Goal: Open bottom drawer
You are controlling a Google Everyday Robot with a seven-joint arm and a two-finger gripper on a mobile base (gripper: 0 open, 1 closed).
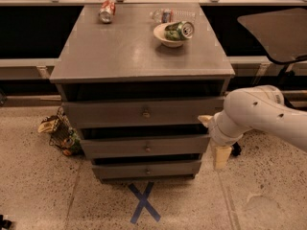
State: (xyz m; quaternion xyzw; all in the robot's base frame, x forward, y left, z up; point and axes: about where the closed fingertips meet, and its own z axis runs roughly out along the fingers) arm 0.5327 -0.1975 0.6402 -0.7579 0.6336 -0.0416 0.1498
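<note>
The grey cabinet (134, 51) has three drawer fronts, each with a small round knob. The bottom drawer (146, 169) is the lowest and narrowest, just above the floor, and sits slightly forward of the cabinet body like the two above it. My gripper (214, 139) hangs at the end of the white arm (261, 116) beside the cabinet's right edge. It is level with the middle drawer (144, 146), to the right of and above the bottom drawer's knob (147, 171), and not touching it.
On the cabinet top stand a white bowl (168, 37) holding a green can, a red can (106, 11) and a plastic bottle (163, 16). A wire basket of litter (61, 134) sits on the floor at left. A blue tape X (144, 202) marks the floor in front. A dark chair (276, 32) stands at right.
</note>
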